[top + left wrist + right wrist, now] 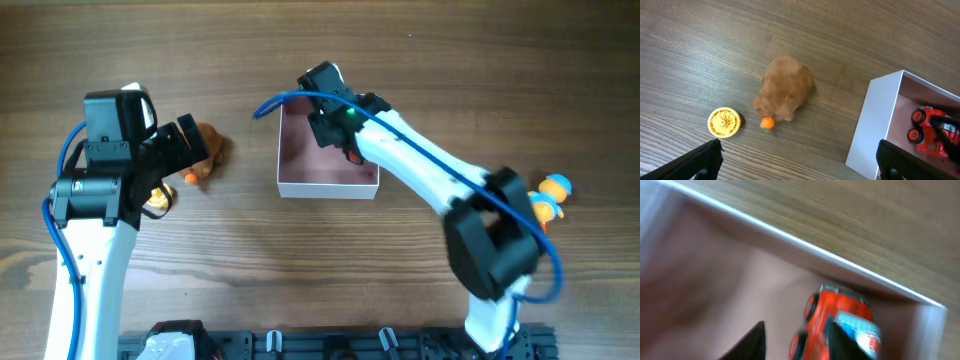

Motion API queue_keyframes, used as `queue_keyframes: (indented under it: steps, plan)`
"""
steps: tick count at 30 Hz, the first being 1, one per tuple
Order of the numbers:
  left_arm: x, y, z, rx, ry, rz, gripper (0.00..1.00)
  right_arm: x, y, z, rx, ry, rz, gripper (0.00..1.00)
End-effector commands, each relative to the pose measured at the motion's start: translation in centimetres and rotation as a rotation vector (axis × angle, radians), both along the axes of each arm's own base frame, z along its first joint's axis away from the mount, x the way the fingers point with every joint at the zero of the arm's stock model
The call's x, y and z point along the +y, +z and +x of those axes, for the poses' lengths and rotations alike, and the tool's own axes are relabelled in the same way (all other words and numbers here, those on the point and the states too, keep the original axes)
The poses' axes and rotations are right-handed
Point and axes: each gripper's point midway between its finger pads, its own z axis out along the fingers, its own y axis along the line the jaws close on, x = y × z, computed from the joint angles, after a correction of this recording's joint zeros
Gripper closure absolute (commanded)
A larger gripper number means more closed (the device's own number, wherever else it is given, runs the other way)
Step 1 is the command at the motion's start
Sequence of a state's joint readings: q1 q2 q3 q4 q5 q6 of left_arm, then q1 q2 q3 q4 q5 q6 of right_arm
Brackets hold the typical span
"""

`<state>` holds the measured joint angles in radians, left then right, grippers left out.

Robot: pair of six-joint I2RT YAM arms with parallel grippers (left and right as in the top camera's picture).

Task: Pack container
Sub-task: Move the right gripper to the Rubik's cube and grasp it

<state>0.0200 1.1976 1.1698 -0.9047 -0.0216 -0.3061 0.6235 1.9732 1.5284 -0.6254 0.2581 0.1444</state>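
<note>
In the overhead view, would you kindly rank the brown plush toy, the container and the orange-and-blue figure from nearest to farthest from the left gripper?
1. Brown plush toy, right beside the left gripper.
2. Container, mid-table.
3. Orange-and-blue figure, far right.

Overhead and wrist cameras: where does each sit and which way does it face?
Overhead: above the table, looking straight down on the left arm, right arm and small square white-walled, pink-lined container.
Left wrist: on the left arm, looking down at a brown plush toy; left hand fingers at the bottom corners.
Right wrist: low over the container, blurred, facing a red toy car; right hand fingers at the bottom edge.
Shared: both wrist views show the car in the container.
</note>
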Motion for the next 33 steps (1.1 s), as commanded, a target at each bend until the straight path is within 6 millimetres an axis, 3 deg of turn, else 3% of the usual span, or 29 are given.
queue_keyframes:
  steps: [1,3,5,7,10,11,18,24,30,33]
  plan:
    - [0.3,0.5,0.1,-0.015,0.021,-0.004,0.00,-1.6,12.0,-2.1,-0.145,-0.033,0.165,0.51]
    - [0.3,0.5,0.1,-0.014,0.021,-0.005,0.00,-7.8,15.8,-3.9,-0.148,-0.253,0.235,0.05]
    - [0.3,0.5,0.1,-0.014,0.021,-0.005,0.00,-14.6,16.4,-5.3,-0.099,-0.477,0.250,0.00]
    - [0.3,0.4,0.0,-0.010,0.022,-0.004,0.00,-21.1,14.5,-7.5,0.033,-0.705,0.237,0.00]
    - [0.2,0.4,-0.1,-0.007,0.021,-0.005,0.00,-25.6,10.7,-9.7,0.183,-0.865,0.225,0.00]
    - [0.2,0.4,-0.1,-0.007,0.021,-0.005,0.00,-26.9,8.4,-10.5,0.226,-0.912,0.214,0.00]
    - [0.2,0.1,-0.4,0.011,0.022,-0.005,0.00,-30.9,-2.2,-13.3,0.316,-1.018,0.221,0.00]
    - [0.2,0.1,-0.4,0.012,0.021,-0.005,0.00,-31.3,-7.1,-13.4,0.388,-1.009,0.188,0.00]
    - [0.2,0.1,-0.4,0.012,0.021,-0.005,0.00,-30.6,-10.5,-13.4,0.483,-0.964,0.183,0.01]
    - [0.2,0.1,-0.4,0.011,0.021,-0.005,0.00,-30.6,-11.0,-13.7,0.501,-0.966,0.177,0.15]
